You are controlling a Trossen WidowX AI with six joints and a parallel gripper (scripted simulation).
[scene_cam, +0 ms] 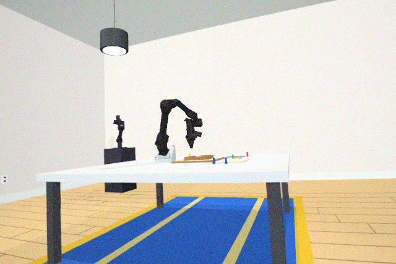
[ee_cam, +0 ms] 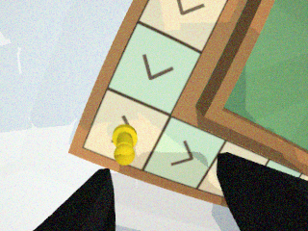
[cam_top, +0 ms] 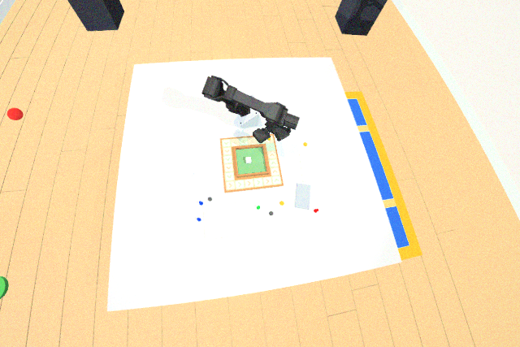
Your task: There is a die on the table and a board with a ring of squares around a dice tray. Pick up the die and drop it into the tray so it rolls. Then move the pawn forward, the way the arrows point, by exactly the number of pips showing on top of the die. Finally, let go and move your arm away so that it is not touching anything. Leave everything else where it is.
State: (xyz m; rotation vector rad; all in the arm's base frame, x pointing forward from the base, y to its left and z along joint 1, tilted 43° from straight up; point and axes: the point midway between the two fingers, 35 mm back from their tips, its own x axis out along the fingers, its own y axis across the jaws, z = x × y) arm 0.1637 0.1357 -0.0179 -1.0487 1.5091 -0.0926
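We have the gripper (cam_top: 270, 136) (scene_cam: 191, 146) (ee_cam: 165, 172) partly open with nothing in its grasp, its fingers pointing down above the board (cam_top: 223, 166) (scene_cam: 192, 162) (ee_cam: 103, 82). In the wrist view the two dark fingertips stand apart near the board's edge. We see the yellow pawn (cam_top: 269, 139) (scene_cam: 189, 154) (ee_cam: 124, 144) on a cream corner square, closer to one finger than to the other, and neither finger grips it. The arrow on one neighbouring mint square points to the pawn's corner; the arrow on the other points away from it.

Our die (cam_top: 248, 160) lies in the tray (cam_top: 233, 162) (scene_cam: 198, 157) (ee_cam: 241, 127), on the green floor near the middle. We cannot read its top pips from here.

Around the board on the table (cam_top: 159, 250) (scene_cam: 159, 176) we have two blue pawns, a green pawn (cam_top: 257, 207) (scene_cam: 232, 156) and a red pawn (cam_top: 315, 210) (scene_cam: 247, 154). The red one is near a grey slab (cam_top: 302, 196). A yellow disc (cam_top: 305, 144) lies apart from the board, on the pawn's side.
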